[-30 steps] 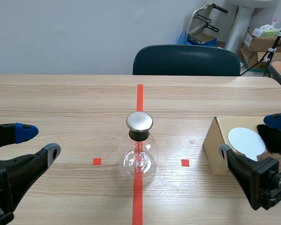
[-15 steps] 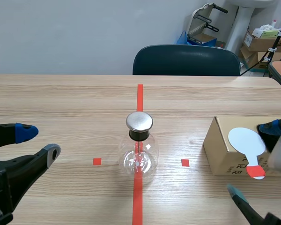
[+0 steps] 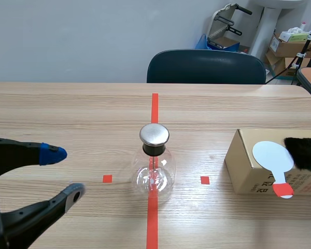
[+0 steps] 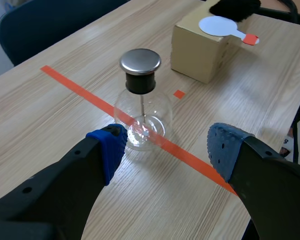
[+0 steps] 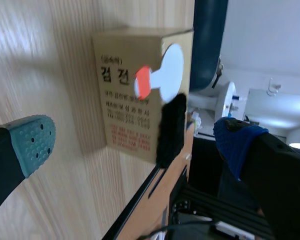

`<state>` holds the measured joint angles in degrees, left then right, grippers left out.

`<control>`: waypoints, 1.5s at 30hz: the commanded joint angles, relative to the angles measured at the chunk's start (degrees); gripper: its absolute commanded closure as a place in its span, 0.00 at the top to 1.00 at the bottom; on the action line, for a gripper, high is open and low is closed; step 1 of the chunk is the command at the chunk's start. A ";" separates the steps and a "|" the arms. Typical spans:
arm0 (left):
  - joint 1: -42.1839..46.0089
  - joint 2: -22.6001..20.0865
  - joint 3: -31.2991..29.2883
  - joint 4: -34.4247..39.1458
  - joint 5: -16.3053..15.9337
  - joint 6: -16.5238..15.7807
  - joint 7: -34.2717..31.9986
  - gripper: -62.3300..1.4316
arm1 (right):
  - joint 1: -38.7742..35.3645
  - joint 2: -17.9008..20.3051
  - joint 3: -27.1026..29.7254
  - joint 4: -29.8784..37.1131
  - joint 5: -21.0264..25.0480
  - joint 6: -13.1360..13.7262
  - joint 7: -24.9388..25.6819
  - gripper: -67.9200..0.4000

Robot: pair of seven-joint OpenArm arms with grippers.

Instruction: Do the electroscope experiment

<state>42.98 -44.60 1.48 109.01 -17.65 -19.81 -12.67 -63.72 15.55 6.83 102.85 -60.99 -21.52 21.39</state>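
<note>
Now, note that the whole move turns on where the white paddle [image 3: 272, 155] lies from your right gripper [image 5: 134, 139]. It rests flat on top of the cardboard box [image 3: 247, 168] at the table's right side. Its disc is on the far part of the lid, and its red-tipped handle [image 3: 283, 190] points back toward the robot, overhanging the box's near edge. The black fur cloth [image 3: 306, 153] touches the disc on the outer side. In the right wrist view the box sits straight ahead between the spread fingers, which hold nothing, so by my judgement this is the arm to use, closing across the handle. Your left gripper [image 3: 64, 173] is partly open and empty. The electroscope flask [image 3: 154, 168] stands upright on the red tape line just ahead of its fingertips, well apart from the box.
</note>
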 commanded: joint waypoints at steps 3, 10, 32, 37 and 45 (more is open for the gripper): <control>-0.85 -0.57 2.16 0.55 1.46 1.25 -2.01 0.61 | 5.33 0.96 -2.19 -6.25 -0.81 -8.31 -1.16 1.00; -2.23 -3.28 6.49 -0.63 2.54 4.61 -4.22 0.61 | 13.97 0.96 -6.08 -16.50 -2.54 -22.67 -5.03 1.00; -2.21 -7.98 10.86 -0.63 2.51 5.09 -8.50 0.61 | 28.68 0.92 -12.92 -26.77 -5.44 -23.34 -12.09 1.00; -2.21 -8.00 10.84 -0.63 2.51 5.09 -8.57 0.61 | 29.51 0.11 -13.99 -26.84 -5.57 -23.34 -12.92 1.00; -2.21 -7.98 10.84 -0.63 2.49 5.09 -8.57 0.61 | 29.42 -0.83 -14.03 -26.84 -8.04 -23.34 -12.96 1.00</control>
<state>40.62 -53.32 12.10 107.94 -14.59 -14.63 -20.08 -34.81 14.39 -7.64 75.48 -69.43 -41.54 8.69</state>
